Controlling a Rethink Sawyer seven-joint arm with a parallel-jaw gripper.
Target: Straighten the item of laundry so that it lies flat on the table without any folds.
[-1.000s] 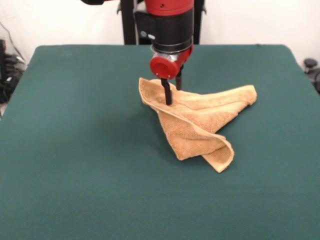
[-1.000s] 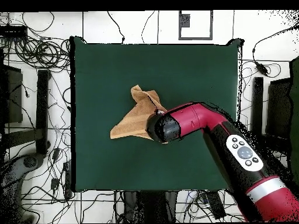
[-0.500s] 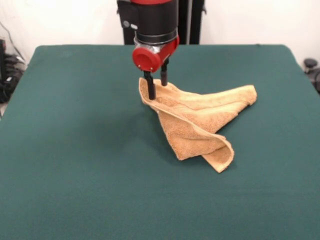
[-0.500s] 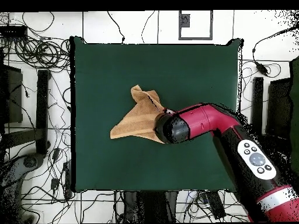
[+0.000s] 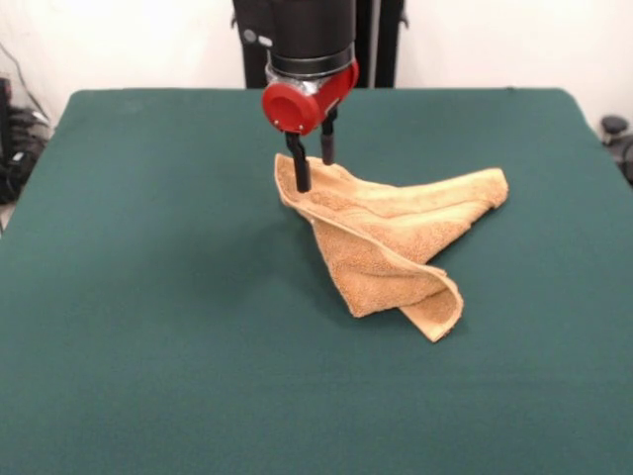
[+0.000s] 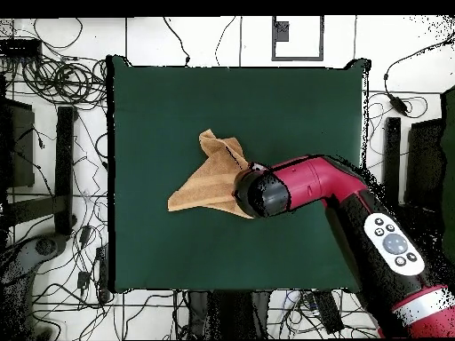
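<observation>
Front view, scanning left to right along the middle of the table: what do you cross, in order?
Bare green table → gripper standing at the towel's left corner → folded tan towel, its top fold running right and a flap coming toward the camera → bare table again.

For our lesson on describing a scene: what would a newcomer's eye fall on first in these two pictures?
First, the crumpled tan-orange terry towel, lying folded over itself near the middle of the large dark green felt-covered table. Next, the red and black robot arm held above the table, its hand open with its two dark fingers at the towel's raised corner in the front view.
</observation>
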